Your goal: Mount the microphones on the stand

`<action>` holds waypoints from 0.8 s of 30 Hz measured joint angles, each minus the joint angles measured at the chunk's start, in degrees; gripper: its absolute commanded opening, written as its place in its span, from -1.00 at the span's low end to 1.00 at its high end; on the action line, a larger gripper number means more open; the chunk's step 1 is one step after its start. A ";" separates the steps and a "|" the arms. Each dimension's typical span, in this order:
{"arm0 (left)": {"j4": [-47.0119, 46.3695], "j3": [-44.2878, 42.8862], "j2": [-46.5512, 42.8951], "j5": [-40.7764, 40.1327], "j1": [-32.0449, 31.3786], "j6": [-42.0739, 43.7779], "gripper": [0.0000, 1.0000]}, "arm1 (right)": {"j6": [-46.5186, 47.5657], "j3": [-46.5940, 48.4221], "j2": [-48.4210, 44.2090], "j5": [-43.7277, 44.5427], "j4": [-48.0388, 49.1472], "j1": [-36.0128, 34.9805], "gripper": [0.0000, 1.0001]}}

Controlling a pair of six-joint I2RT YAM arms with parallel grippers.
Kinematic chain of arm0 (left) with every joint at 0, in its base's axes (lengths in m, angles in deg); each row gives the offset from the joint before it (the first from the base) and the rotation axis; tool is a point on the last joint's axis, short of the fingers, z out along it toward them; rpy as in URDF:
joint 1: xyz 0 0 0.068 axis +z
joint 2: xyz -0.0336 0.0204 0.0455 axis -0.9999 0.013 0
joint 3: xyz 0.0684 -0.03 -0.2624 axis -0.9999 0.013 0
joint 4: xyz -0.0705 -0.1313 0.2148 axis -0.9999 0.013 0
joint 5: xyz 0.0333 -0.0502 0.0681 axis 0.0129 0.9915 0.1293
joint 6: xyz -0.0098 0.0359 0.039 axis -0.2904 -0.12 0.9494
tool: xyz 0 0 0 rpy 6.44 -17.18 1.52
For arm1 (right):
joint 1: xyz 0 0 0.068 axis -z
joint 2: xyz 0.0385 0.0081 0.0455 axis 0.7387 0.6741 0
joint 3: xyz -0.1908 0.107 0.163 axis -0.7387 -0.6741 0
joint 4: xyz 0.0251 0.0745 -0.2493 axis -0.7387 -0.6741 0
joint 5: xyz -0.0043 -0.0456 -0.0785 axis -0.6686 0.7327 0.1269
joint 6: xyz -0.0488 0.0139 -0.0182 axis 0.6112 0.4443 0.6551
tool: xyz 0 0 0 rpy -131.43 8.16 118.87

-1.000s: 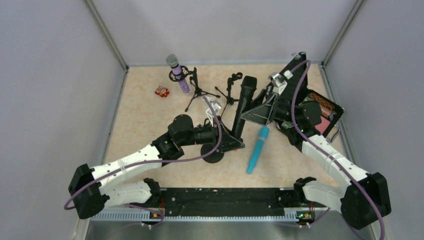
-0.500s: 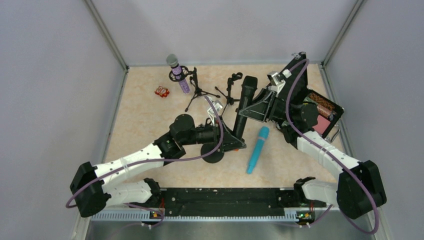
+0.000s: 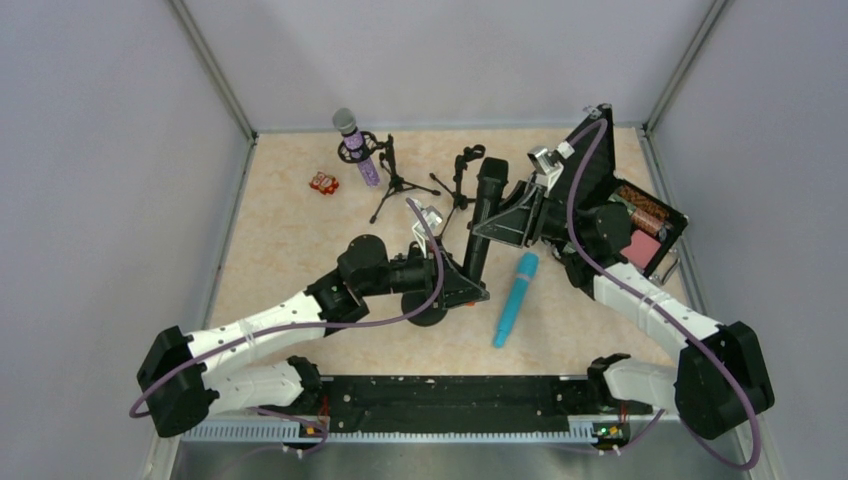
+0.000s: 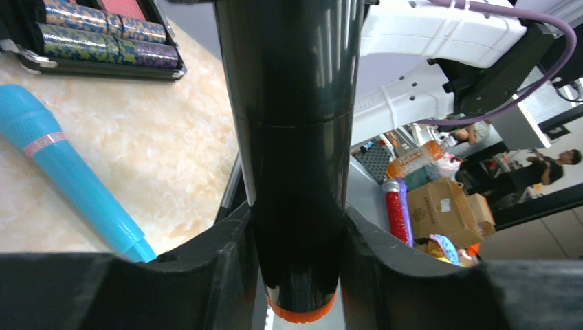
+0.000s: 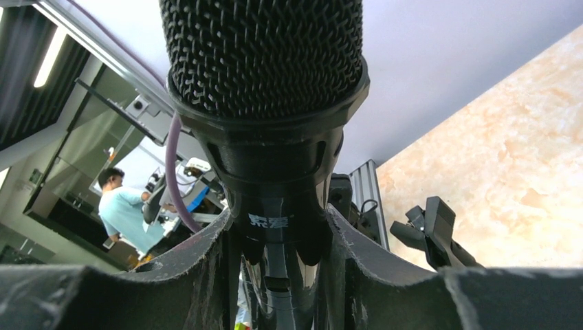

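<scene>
Gripping black microphone [image 3: 489,188] at both ends: left gripper [image 4: 297,237] pinched near orange end, right gripper [image 5: 275,240] pinched under mesh head (turquoise microphone [image 3: 514,300] at four o'clock, apart).

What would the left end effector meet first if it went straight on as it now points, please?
The left end effector is shut on the black microphone; pushing on, the right arm probably comes next, though its depth is unclear.
</scene>
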 measured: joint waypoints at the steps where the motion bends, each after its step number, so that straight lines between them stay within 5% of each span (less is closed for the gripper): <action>1: -0.07 0.09 0.00 0.02 0.00 0.17 0.16 | 0.59 0.00 -0.31 0.04 -0.98 0.00 -1.00; 6: -2.16 0.17 0.00 -0.39 0.02 1.40 0.60 | 4.68 -0.02 -1.88 0.26 -8.35 0.00 -1.00; 10: -3.21 0.17 0.00 -0.83 0.04 1.68 0.74 | 9.55 -0.02 -4.15 1.18 -15.89 0.00 -1.00; 24: -5.40 1.33 -4.50 -13.16 0.04 6.12 0.74 | 22.45 0.11 -11.78 6.86 -33.00 0.00 -1.00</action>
